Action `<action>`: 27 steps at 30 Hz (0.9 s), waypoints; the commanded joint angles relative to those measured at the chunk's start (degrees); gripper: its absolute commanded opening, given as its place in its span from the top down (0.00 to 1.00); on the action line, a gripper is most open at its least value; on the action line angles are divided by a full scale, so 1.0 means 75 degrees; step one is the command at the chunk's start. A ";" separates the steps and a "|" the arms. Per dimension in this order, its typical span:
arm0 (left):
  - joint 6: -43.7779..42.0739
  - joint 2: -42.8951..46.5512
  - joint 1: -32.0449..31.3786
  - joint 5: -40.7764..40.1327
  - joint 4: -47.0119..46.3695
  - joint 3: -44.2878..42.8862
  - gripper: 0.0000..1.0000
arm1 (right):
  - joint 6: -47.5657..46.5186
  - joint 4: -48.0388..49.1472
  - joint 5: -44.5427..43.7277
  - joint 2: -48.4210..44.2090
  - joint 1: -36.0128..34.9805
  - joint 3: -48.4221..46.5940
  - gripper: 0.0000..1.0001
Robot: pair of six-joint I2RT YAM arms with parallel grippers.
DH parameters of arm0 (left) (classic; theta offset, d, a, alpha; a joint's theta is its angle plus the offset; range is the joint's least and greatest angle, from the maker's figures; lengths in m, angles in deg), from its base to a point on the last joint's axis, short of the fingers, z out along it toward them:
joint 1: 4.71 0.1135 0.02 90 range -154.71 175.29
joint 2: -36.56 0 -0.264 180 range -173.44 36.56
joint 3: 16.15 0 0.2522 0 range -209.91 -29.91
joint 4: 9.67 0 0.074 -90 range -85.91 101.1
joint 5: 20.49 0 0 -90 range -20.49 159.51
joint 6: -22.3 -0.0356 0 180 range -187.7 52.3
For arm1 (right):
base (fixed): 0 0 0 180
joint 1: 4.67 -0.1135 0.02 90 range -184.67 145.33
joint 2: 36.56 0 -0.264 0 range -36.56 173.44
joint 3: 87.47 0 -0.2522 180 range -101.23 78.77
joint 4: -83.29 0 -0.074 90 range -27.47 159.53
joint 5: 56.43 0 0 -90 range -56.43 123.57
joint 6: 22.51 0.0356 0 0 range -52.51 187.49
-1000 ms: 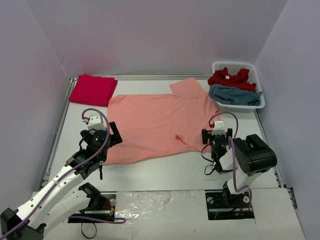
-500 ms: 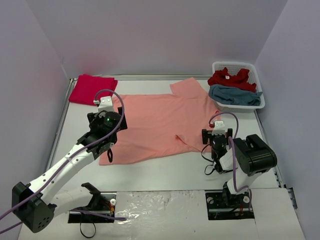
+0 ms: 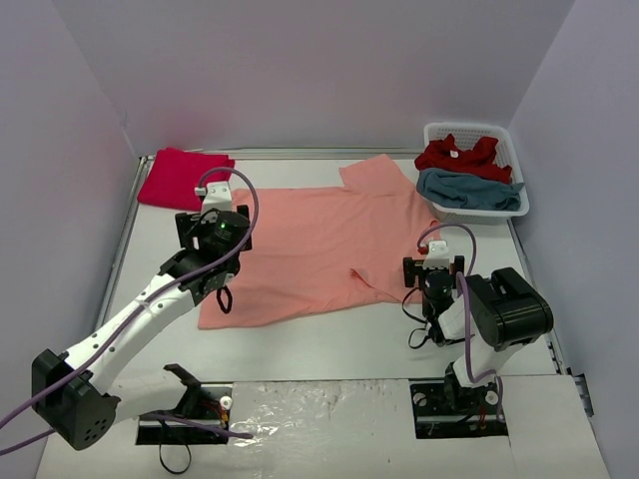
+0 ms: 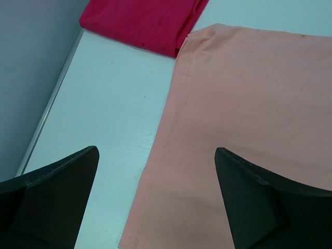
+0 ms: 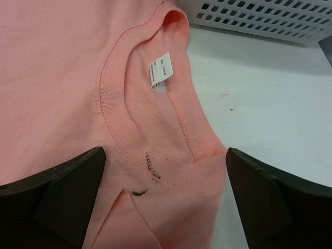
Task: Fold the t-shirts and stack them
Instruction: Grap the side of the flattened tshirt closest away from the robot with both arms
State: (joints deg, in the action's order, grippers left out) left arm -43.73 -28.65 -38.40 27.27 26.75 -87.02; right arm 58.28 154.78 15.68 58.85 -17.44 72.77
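Left end effector [image 4: 155, 155] hangs with its jaws spread wide and empty over the left hem [image 4: 168, 119] of the salmon tee [image 3: 319, 239], near that hem's far end. Right end effector [image 5: 166, 153], just as wide and empty, hovers over the collar [image 5: 150, 104]. That tee lies flat in the middle of the desk [image 3: 329, 339], its long axis running left to right, so each arm is nearer its own end. A folded red tee [image 3: 185, 178] sits at the far left corner. The basket [image 3: 477, 129] at the far right corner holds a crimson tee [image 3: 459, 157] and a teal tee [image 3: 469, 190].
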 commanded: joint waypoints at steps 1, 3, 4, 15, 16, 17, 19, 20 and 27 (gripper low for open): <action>-0.0371 0.0432 -0.0019 -0.0345 -0.0207 0.0077 0.06 | -0.0131 0.3938 0.0100 0.0239 0.0039 0.0144 0.00; -0.0488 0.0655 -0.0019 -0.0519 -0.0605 0.0370 0.06 | -0.0131 0.3938 0.0100 0.0239 0.0039 0.0144 0.00; -0.0546 0.0748 0.0004 -0.0567 -0.0699 0.0441 0.06 | -0.0131 0.3938 0.0100 0.0239 0.0039 0.0144 0.00; -0.2294 -0.1442 0.0987 0.0427 -0.1145 -0.0789 0.06 | -0.0119 0.3938 0.0112 0.0239 0.0051 0.0144 0.00; -0.2189 -0.1396 0.1139 0.0603 -0.1192 -0.0708 0.06 | -0.0119 0.3926 0.0112 0.0239 0.0051 0.0144 0.00; -0.2095 -0.1349 0.1268 0.0697 -0.1262 -0.0626 0.06 | -0.0108 0.3926 0.0112 0.0239 0.0051 0.0144 0.00; -0.2024 -0.1174 0.1399 0.0780 -0.1752 -0.0357 0.06 | -0.0119 0.3926 0.0112 0.0239 0.0063 0.0144 0.00; -0.1966 -0.1114 0.1410 0.0687 -0.1871 -0.0170 0.06 | -0.0119 0.3914 0.0112 0.0239 0.0063 0.0144 0.00; -0.3943 0.0090 0.1503 0.1296 -0.2550 0.0218 0.06 | -0.0108 0.3914 0.0112 0.0227 0.0063 0.0144 0.00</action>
State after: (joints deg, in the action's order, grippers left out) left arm -66.42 -33.65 -27.76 36.78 12.72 -85.88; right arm 58.43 154.78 15.90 58.85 -17.38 72.77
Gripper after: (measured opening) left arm 0.942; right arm 0.999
